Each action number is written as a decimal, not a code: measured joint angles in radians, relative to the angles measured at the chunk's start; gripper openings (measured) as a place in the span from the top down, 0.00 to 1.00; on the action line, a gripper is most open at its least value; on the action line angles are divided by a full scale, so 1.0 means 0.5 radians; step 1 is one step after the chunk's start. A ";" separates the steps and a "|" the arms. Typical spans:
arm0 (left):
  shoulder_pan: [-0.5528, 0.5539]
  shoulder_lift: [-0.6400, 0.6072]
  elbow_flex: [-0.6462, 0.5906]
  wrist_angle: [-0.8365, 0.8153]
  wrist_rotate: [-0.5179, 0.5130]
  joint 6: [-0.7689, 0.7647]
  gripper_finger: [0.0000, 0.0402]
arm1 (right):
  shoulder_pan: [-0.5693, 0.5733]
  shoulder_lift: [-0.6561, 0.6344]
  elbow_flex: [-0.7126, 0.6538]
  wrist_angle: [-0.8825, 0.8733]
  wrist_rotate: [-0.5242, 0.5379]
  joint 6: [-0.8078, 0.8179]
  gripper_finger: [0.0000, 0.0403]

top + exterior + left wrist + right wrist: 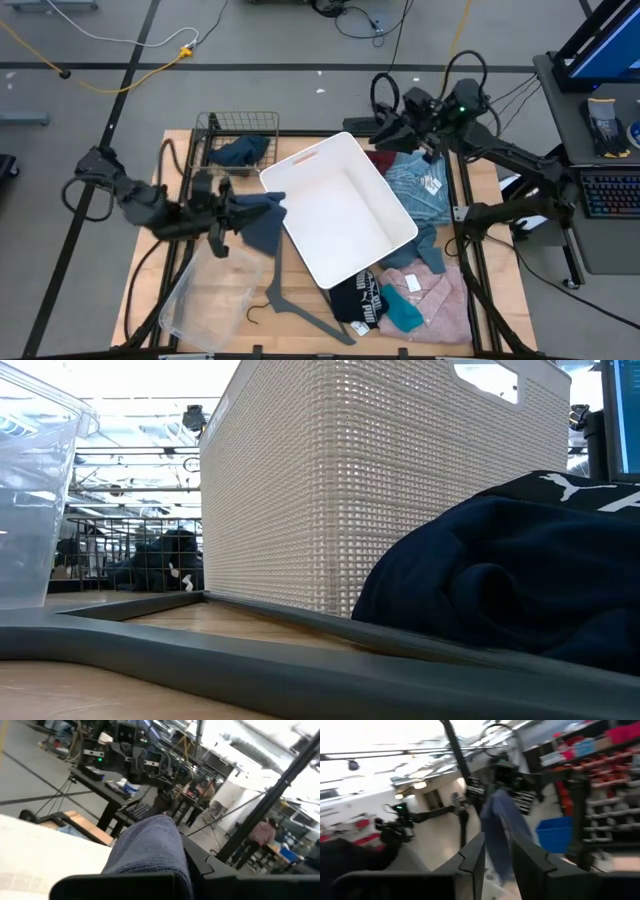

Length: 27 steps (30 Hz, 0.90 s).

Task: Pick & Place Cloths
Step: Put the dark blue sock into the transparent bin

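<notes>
My left gripper (228,208) is left of the white basket (300,165), shut on a blue-grey cloth (262,222) that spreads toward the basket's near-left side. My right gripper (385,138) is at the basket's far-right corner, part open above the light-blue shirt (415,185) with the white tag, which lies beside a maroon cloth (379,159). A navy cloth (240,150) sits in the wire basket. The pink shirt (432,295), a teal cloth (405,312) and the black cloth with white print (357,300) lie at the near right. My left gripper has the blue-grey cloth (150,851) pinched between its two fingers, roughly level from the table's left. The cloth bulges out past the fingertips, bunched in more than one layer. My right gripper has nothing between its fingers (472,860); the cloth seen past the fingertips is the one in my left gripper.
A clear plastic bin (205,300) stands at the near left, under and in front of my left gripper. A grey hanger (290,305) lies between the bin and the black cloth. The wire basket (215,135) is at the far left. Another blue-grey cloth (430,245) lies right of the white basket.
</notes>
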 joint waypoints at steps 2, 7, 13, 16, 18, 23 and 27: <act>-0.092 0.001 0.000 0.000 -0.136 -0.037 1.00 | -0.064 -0.095 -0.086 -0.070 0.010 -0.045 0.82; -0.298 0.001 0.000 0.000 -0.459 -0.189 1.00 | -0.178 -0.319 -0.307 -0.068 0.009 -0.057 0.85; -0.506 0.001 0.000 -0.051 -0.785 -0.353 1.00 | -0.266 -0.564 -0.518 -0.060 0.010 -0.165 0.89; -0.588 0.002 0.000 -0.124 -0.883 -0.475 1.00 | -0.294 -0.658 -0.596 -0.061 0.013 -0.171 0.90; -0.628 0.003 0.000 -0.208 -0.931 -0.577 1.00 | -0.306 -0.711 -0.643 -0.060 0.014 -0.170 0.91; -0.696 0.005 0.000 -0.527 -0.931 -0.894 1.00 | -0.320 -0.783 -0.717 -0.061 0.016 -0.168 0.93; -0.737 0.005 0.000 -0.863 -0.895 -1.205 1.00 | -0.319 -0.804 -0.745 -0.061 0.017 -0.168 0.95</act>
